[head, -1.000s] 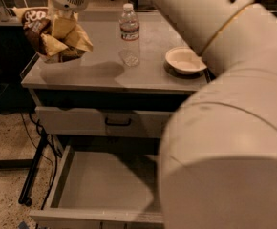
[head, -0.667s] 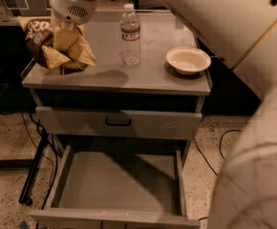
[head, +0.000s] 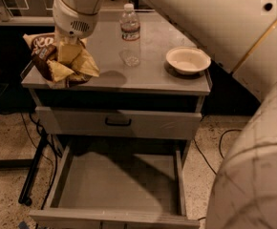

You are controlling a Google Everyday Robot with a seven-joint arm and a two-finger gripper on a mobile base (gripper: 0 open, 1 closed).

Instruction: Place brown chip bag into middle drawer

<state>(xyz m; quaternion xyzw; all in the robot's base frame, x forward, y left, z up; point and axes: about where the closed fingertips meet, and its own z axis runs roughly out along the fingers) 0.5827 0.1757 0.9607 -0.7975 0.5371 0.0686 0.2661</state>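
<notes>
Over the front-left corner of the counter (head: pixel 148 78), the gripper (head: pixel 68 55), clamped on the crumpled brown chip bag (head: pixel 45 61), had carried it forward to the edge, nearer the open middle drawer (head: pixel 119 185) well below.

White arm (head: pixel 210 18) from the right, wrist (head: pixel 74 15) downward, gripper (head: pixel 68 54) at upper left, tight on brown chip bag (head: pixel 82 64)

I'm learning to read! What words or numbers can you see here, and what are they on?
On the brown chip bag, held by the tool at the countertop left edge: white script, crumpled, not readable.
On the water bottle label: too blurred to read.
Nothing else bears text.
</notes>
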